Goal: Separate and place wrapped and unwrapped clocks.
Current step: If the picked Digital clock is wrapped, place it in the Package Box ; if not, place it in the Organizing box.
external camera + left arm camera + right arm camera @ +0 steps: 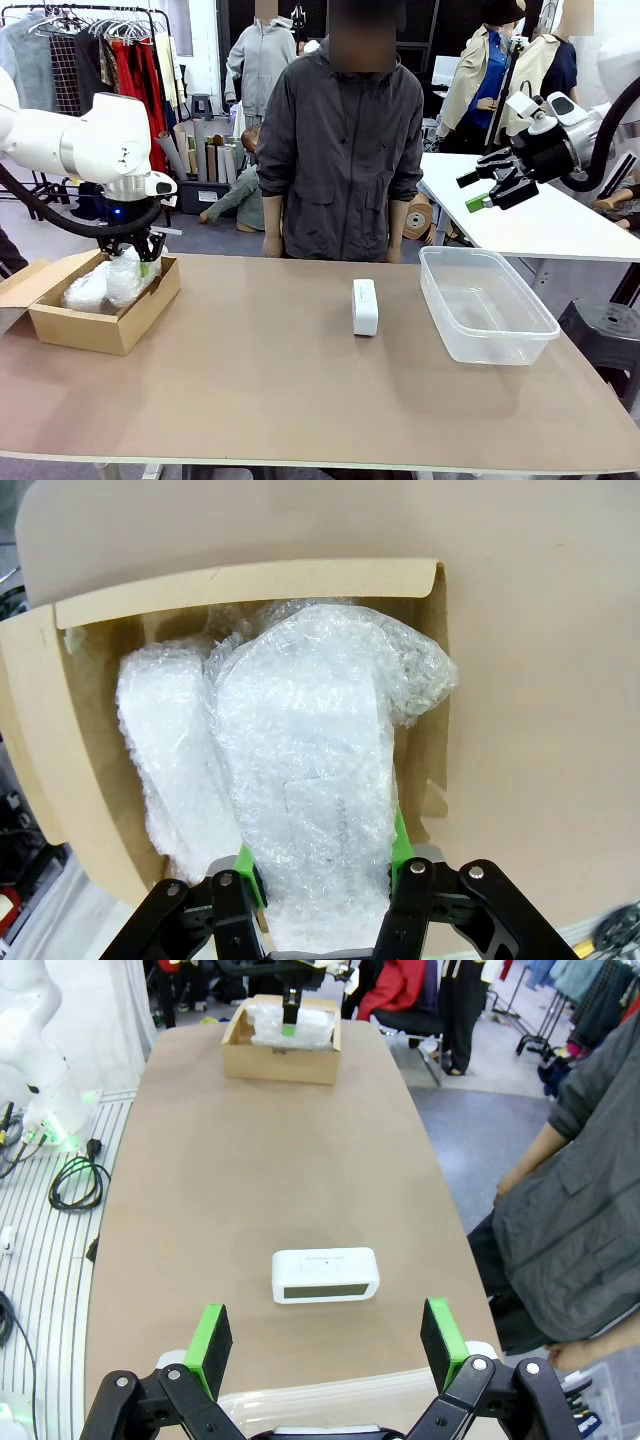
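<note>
Tabletop (260, 380): left hand (320, 848) clenches wrapped clock (310, 730) in box (250, 580) (right hand (326, 1322) spread).

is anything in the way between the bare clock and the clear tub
Nothing visible. The bare clock stands on the table, and just tabletop lies between it and the clear tub to its right in the front view.

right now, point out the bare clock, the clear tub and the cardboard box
bare clock (365, 308), front view, middle of its upper face
clear tub (505, 347), front view, its near wall
cardboard box (78, 330), front view, its near wall
</note>
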Robot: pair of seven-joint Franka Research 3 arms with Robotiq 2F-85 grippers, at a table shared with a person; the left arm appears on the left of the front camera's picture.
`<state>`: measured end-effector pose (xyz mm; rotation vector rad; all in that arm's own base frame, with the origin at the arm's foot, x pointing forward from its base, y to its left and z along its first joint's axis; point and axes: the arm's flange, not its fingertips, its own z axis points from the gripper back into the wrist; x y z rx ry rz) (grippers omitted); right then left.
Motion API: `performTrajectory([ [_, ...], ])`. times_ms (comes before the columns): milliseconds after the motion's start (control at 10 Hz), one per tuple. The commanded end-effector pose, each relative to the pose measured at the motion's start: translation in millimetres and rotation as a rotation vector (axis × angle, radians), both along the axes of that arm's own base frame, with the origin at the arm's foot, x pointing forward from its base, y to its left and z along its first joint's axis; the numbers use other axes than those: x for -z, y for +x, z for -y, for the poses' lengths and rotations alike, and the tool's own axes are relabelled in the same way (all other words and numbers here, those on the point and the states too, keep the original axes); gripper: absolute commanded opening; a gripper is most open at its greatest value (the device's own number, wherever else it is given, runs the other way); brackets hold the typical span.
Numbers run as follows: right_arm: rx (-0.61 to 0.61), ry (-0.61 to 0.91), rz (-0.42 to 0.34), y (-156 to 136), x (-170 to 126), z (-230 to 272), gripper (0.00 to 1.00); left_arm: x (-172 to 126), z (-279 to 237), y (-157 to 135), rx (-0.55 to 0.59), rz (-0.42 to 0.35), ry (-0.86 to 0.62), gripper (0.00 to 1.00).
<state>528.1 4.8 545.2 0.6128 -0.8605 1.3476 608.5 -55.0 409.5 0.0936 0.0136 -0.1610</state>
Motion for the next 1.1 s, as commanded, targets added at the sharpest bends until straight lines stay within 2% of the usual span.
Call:
performTrajectory([
  [0, -0.002, 0.002, 0.003, -1, -2, -1, 1.00, 7, -7, 1, 0.018, 0.010, -0.014, 0.00],
  [300, -0.002, 0.002, 0.003, -1, -2, -1, 1.00, 17, -6, 5, 0.038, 0.008, -0.014, 0.00],
  [400, -0.002, 0.002, 0.003, -1, -2, -1, 1.00, 21, -6, 5, 0.039, -0.002, -0.014, 0.09],
  [800, -0.002, 0.002, 0.003, -1, -2, -1, 1.00, 23, -7, 6, 0.040, -0.002, -0.019, 0.85],
  [900, -0.002, 0.002, 0.003, -1, -2, -1, 1.00, 23, -7, 6, 0.040, -0.002, -0.019, 1.00],
  [1000, -0.002, 0.002, 0.003, -1, -2, -1, 1.00, 23, -8, 7, 0.040, -0.001, -0.019, 1.00],
])
